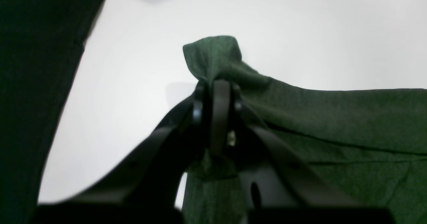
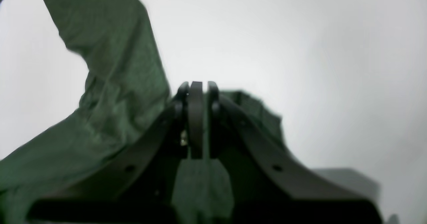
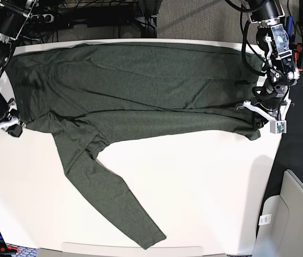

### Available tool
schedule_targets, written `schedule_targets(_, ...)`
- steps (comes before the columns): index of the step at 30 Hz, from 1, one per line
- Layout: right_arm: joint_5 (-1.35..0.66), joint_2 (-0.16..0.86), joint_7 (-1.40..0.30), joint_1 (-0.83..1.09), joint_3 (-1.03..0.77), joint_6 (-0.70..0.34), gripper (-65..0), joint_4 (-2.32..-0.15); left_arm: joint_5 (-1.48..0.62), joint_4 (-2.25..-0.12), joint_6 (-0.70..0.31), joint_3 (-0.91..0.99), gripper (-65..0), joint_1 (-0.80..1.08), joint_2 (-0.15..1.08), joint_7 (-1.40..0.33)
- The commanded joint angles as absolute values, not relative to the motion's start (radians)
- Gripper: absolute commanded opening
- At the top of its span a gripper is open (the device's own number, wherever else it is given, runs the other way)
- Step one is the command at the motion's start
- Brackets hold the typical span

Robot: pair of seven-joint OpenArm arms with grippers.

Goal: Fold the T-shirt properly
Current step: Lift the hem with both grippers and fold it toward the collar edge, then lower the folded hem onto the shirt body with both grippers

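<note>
While T-shirt (image 3: 141,91) spans between them, left gripper (image 1: 215,84) pinching one edge, right gripper (image 2: 196,85) empty near opposite edge

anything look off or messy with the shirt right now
One long sleeve of the T-shirt trails diagonally toward the near table edge instead of lying tucked in. The body is folded lengthwise, with only the left gripper's jaws pinching its near edge at one end.

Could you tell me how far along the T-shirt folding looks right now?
Early stage. Done: the T-shirt is spread across the white table, its near edge apparently turned over the body. In hand: the left gripper is shut on an end of the fabric; the right gripper is empty. Left: one long sleeve trails loose toward the table's front edge, and the shirt remains full width, far from a compact fold.
</note>
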State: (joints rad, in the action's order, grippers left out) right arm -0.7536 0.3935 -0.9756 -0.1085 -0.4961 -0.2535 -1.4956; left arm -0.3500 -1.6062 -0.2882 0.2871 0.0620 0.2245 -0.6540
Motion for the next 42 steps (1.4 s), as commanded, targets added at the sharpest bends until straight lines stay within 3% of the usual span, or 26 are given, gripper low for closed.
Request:
schedule_targets(1, -0.74, 0.41, -0.958, -0.154, -0.486, -0.259, -62.6, -1.511, -0.355, -1.621, -0.289, 0.288, -65.0, 0.048, 0.234, -0.628)
schedule_targets(8, -0.524, 0.38, -0.96, -0.32, -0.252, -0.259, -45.3, -1.442, -0.355, -1.621, -0.289, 0.288, -65.0, 0.048, 0.208, -0.628)
schedule_targets(13, -0.427, 0.326, -0.963, -0.387, -0.246, -0.259, -26.8, -1.313, -0.355, -1.621, -0.289, 0.288, -65.0, 0.048, 0.208, -0.628)
schedule_targets(16, -0.398, 0.308, -0.96, -0.397, -0.245, -0.259, -20.8, -1.288, -0.355, -1.621, -0.289, 0.288, -65.0, 0.05, 0.208, -0.628)
schedule_targets(35, -0.363, 0.216, -0.895, -0.453, -0.242, -0.263, -21.1, -1.09, -0.355, -1.621, -0.289, 0.288, -65.0, 0.05, 0.206, -0.628)
schedule_targets(38, -0.366, 0.208, -0.898, -0.452, -0.24, -0.263, -28.0, -1.09, -0.355, -1.621, -0.289, 0.288, -65.0, 0.05, 0.206, -0.628)
schedule_targets(42, -0.369, 0.194, -0.898, -0.452, -0.243, -0.265, -46.2, -1.092, -0.355, -1.621, -0.289, 0.288, -65.0, 0.048, 0.206, -0.628)
